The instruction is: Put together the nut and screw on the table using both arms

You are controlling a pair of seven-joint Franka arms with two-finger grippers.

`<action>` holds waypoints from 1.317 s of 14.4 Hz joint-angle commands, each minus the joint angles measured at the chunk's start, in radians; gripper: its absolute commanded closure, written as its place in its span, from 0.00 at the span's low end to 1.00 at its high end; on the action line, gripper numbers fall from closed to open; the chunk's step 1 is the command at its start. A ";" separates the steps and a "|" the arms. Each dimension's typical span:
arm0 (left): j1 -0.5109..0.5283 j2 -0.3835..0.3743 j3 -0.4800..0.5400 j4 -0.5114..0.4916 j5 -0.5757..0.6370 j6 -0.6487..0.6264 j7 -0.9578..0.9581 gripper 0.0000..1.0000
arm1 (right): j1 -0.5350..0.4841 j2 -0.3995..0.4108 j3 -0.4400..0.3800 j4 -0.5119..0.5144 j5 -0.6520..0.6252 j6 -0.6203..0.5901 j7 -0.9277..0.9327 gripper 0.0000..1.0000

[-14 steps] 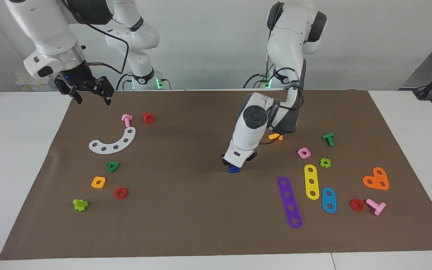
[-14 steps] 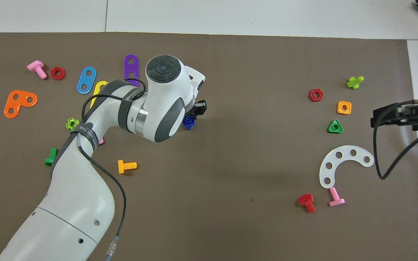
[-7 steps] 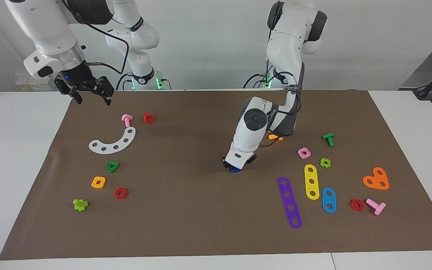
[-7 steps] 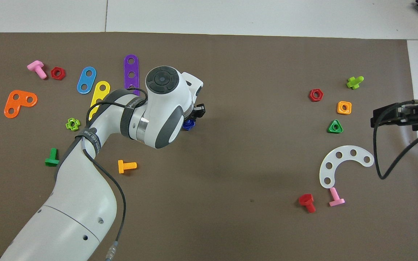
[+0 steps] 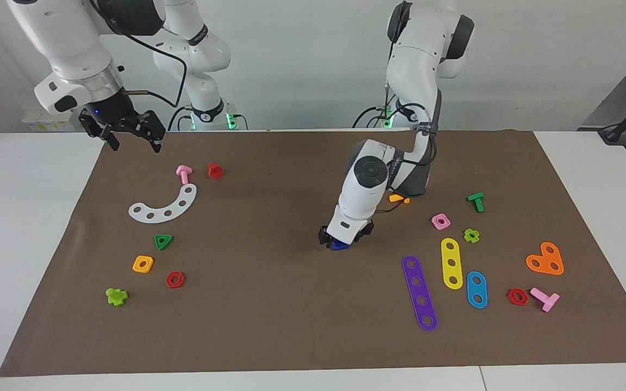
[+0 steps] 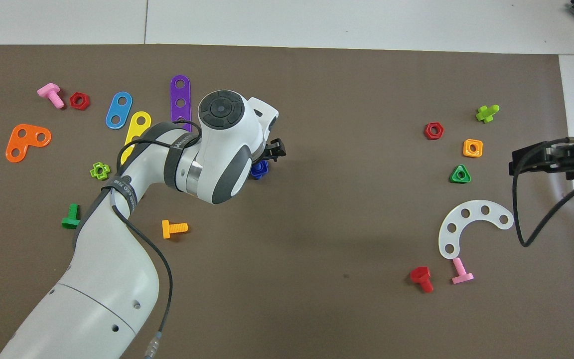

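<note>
Your overhead view shows the left gripper [image 5: 345, 238] beside its wrist; facing, its jaws stand apart, straddling the blue screw and nut [image 5: 339, 245] mid-mat [image 5: 269, 326]. Right gripper [image 5: 123, 130] waits, jaws spread, over the mat's corner near a pink bolt [image 5: 183, 173].

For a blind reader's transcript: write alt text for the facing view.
The left gripper is down at the middle of the brown mat, open around a small blue piece lying there. The right gripper waits open in the air above the mat's corner at the right arm's end. Colourful toy nuts, bolts and strips lie scattered toward both ends.
</note>
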 commanded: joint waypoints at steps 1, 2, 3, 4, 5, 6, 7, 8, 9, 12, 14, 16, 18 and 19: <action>0.001 -0.009 0.021 0.055 0.016 -0.085 -0.008 0.00 | -0.010 -0.018 0.005 -0.016 0.021 -0.007 -0.017 0.00; 0.021 -0.006 0.048 0.102 0.016 -0.136 -0.003 0.00 | -0.010 -0.018 0.005 -0.015 0.021 -0.007 -0.017 0.00; 0.038 -0.010 0.051 0.139 0.016 -0.179 0.002 0.00 | -0.010 -0.018 0.005 -0.015 0.021 -0.007 -0.017 0.00; 0.065 -0.020 0.053 0.170 0.016 -0.218 0.029 0.00 | -0.010 -0.018 0.005 -0.016 0.021 -0.007 -0.017 0.00; 0.107 -0.029 0.053 0.182 0.013 -0.253 0.079 0.00 | -0.010 -0.018 0.005 -0.015 0.021 -0.007 -0.017 0.00; 0.156 -0.076 0.051 0.181 0.008 -0.274 0.142 0.00 | -0.010 -0.018 0.005 -0.015 0.021 -0.007 -0.017 0.00; 0.208 -0.122 0.048 0.172 -0.006 -0.281 0.223 0.00 | -0.010 -0.018 0.005 -0.015 0.021 -0.007 -0.017 0.00; 0.251 -0.160 0.050 0.157 -0.021 -0.308 0.298 0.00 | -0.010 -0.018 0.005 -0.016 0.021 -0.007 -0.017 0.00; 0.288 -0.188 0.053 0.149 -0.021 -0.343 0.366 0.00 | -0.010 -0.018 0.005 -0.015 0.021 -0.007 -0.017 0.00; 0.406 -0.276 0.056 0.091 -0.012 -0.419 0.582 0.00 | -0.010 -0.018 0.005 -0.015 0.021 -0.007 -0.017 0.00; 0.463 -0.349 0.057 0.010 -0.007 -0.434 0.684 0.00 | -0.010 -0.018 0.005 -0.016 0.021 -0.007 -0.017 0.00; 0.471 -0.415 0.064 -0.050 0.026 -0.434 0.681 0.00 | -0.010 -0.018 0.005 -0.015 0.021 -0.007 -0.017 0.00; 0.471 -0.487 0.064 -0.081 0.072 -0.469 0.670 0.00 | -0.010 -0.018 0.005 -0.015 0.021 -0.007 -0.017 0.00; 0.471 -0.515 0.064 -0.080 0.075 -0.517 0.669 0.00 | -0.010 -0.018 0.005 -0.015 0.021 -0.007 -0.017 0.00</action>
